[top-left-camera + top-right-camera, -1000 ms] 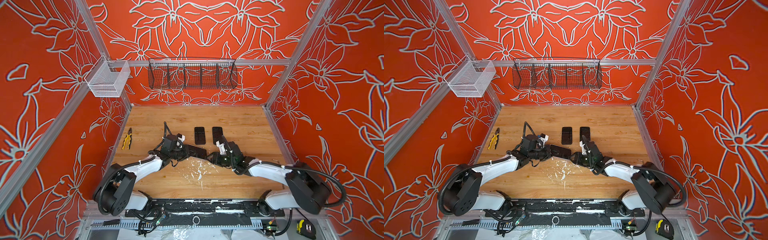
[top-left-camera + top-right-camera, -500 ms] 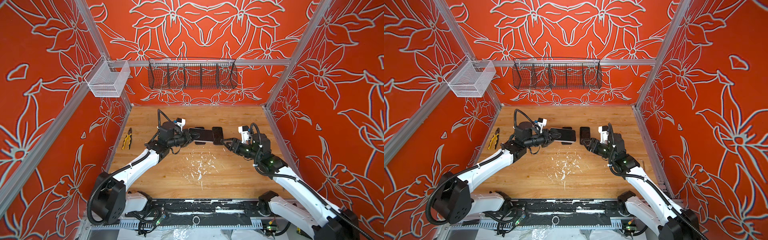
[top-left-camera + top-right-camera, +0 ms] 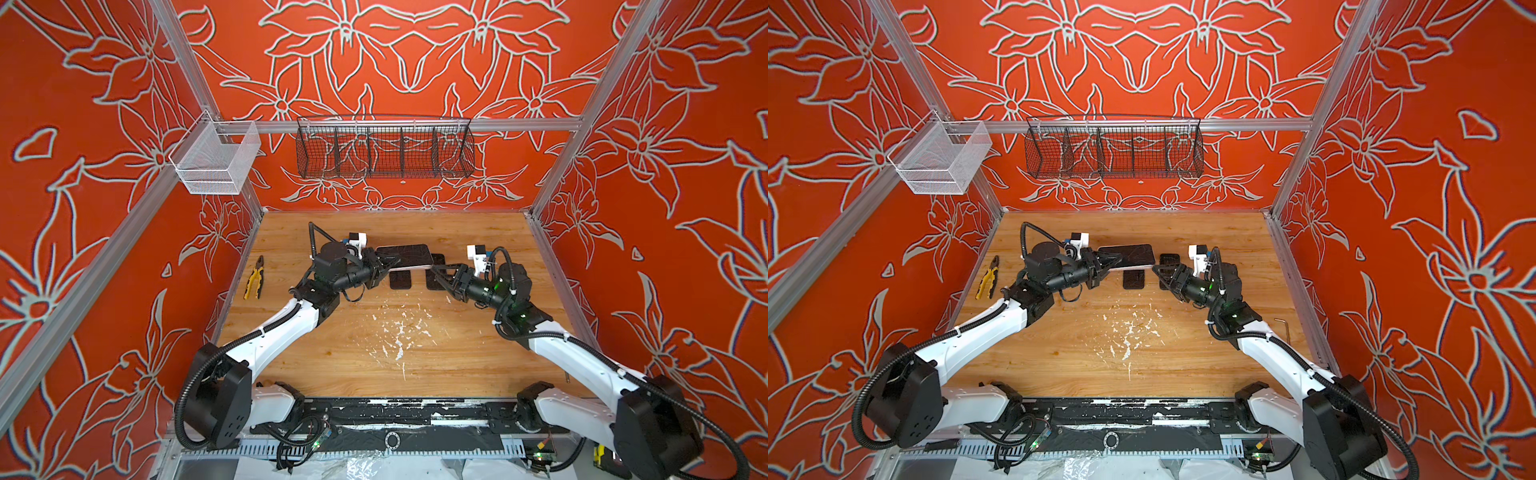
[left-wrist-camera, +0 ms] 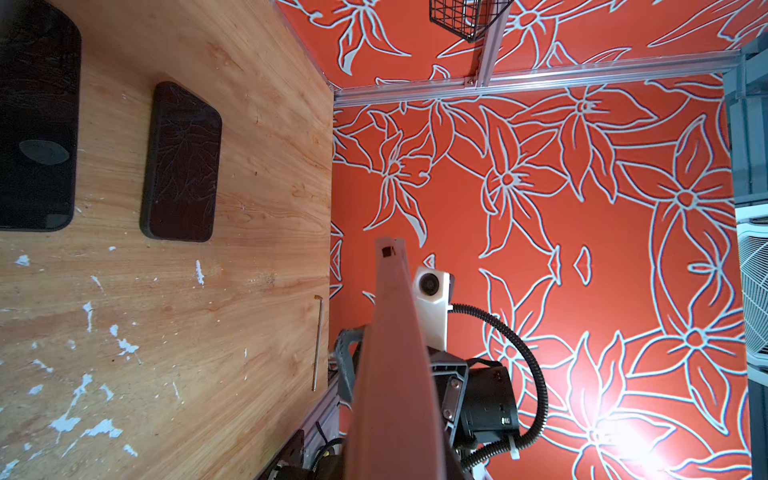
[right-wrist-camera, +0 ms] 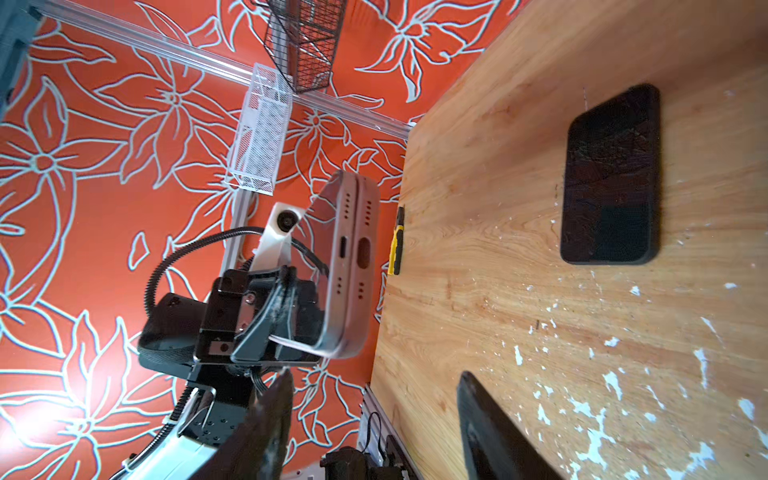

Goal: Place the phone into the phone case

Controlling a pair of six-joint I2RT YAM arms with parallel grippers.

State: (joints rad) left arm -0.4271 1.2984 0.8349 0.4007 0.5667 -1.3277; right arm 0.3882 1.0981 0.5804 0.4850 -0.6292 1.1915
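One phone (image 3: 409, 254) hangs clamped in left fingers (image 5: 262, 324); right fingers (image 5: 478, 428) stand spread apart.

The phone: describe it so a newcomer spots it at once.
On the wooden table, look mid-back, between the two arms. The phone is held off the surface by the left gripper; unlike the two black slabs lying flat beneath, it has a pale metallic edge.

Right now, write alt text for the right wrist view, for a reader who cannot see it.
The left gripper, shut on a pale phone, holds it clear of the wooden table, charging port toward the camera. A black phone lies flat on the table; the right gripper, open, frames the foreground.
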